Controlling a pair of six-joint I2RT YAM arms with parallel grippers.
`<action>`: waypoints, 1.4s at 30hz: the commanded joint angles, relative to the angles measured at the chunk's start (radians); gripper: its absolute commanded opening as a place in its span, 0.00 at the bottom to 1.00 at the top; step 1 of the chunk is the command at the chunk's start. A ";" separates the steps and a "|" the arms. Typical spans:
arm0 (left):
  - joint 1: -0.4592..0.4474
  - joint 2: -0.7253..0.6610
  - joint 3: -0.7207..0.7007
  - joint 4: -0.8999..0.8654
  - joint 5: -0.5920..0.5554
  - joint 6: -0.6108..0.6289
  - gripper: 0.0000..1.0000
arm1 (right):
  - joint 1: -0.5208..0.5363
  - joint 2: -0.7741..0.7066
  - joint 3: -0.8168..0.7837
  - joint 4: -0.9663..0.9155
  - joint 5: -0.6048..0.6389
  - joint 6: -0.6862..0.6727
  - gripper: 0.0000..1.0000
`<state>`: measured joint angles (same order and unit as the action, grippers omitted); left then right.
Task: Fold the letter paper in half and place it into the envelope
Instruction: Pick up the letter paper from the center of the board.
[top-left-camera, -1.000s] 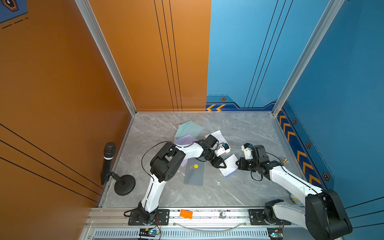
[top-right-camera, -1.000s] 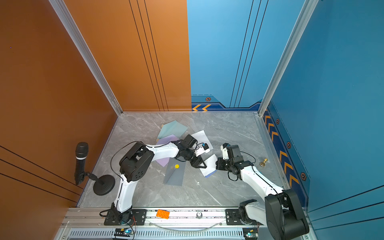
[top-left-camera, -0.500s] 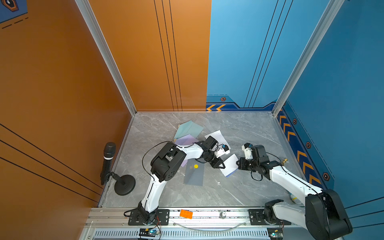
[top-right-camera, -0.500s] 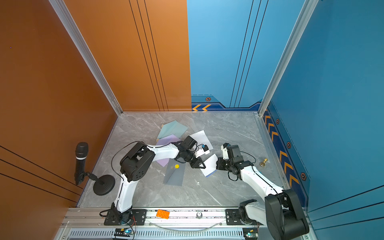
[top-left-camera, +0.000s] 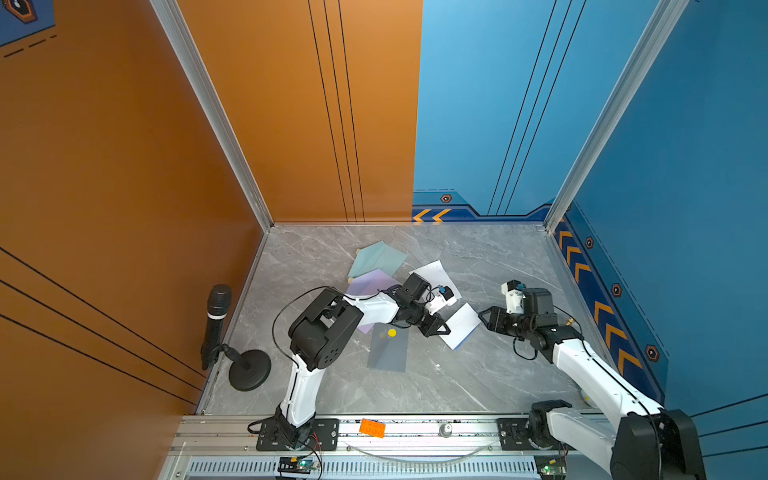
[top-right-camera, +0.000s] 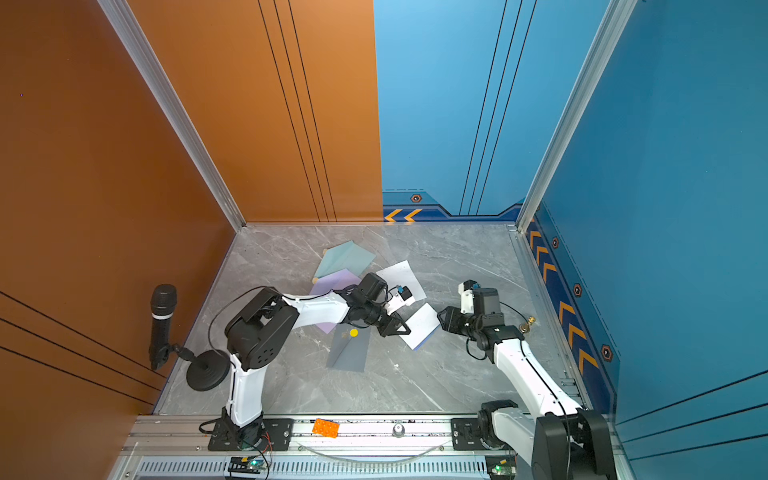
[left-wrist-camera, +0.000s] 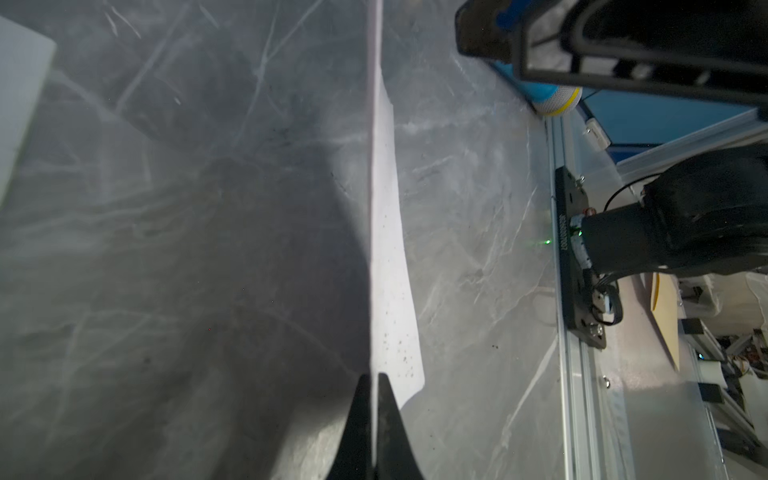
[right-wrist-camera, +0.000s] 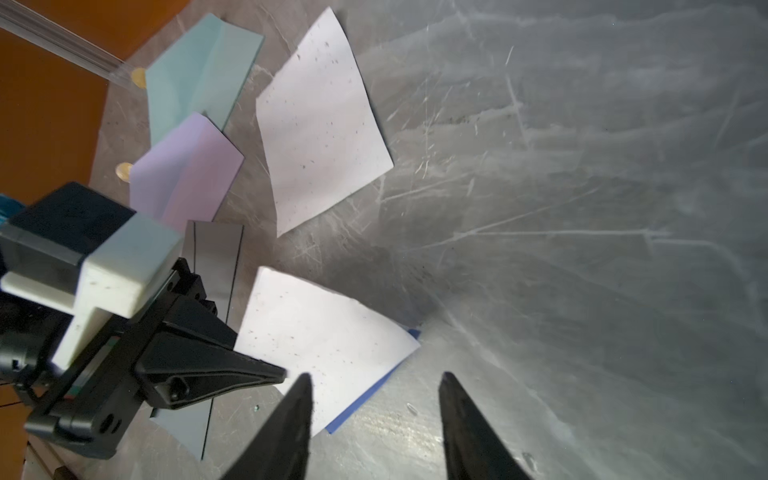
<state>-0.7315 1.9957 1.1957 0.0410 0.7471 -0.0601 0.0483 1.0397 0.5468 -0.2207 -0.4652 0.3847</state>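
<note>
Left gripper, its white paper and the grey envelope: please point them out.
left gripper (top-left-camera: 445, 331): in a top view, between its fingertips.
held white paper (top-left-camera: 461, 326): in a top view, its upper face.
grey envelope (top-left-camera: 390, 355): in a top view, its lower half.

The gray marbled tabletop (top-left-camera: 478, 374) carries a teal envelope (top-left-camera: 376, 258) toward the back. A purple envelope (top-left-camera: 370, 284) overlaps its front edge, and a gray envelope (top-left-camera: 388, 351) with a yellow dot (top-left-camera: 392, 332) lies nearer the front. A white sheet (top-left-camera: 432, 274) lies flat just beside the purple one. A folded paper (top-left-camera: 459, 326), white over blue, sits right of the gray envelope. A microphone stand (top-left-camera: 249, 370) rests at the left edge, and a small brass piece (top-right-camera: 528, 322) by the right wall.
</note>
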 joint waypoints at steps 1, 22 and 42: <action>0.022 -0.101 -0.028 0.151 -0.024 -0.117 0.00 | -0.089 -0.033 0.043 -0.006 -0.202 0.017 0.64; 0.083 -0.229 -0.132 0.470 0.032 -0.367 0.00 | -0.019 0.330 0.153 0.550 -0.559 0.216 0.78; 0.088 -0.267 -0.159 0.482 0.012 -0.357 0.00 | 0.097 0.385 0.195 0.619 -0.580 0.233 0.60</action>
<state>-0.6529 1.7676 1.0554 0.5064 0.7597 -0.4198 0.1478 1.4231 0.7219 0.3576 -1.0218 0.6029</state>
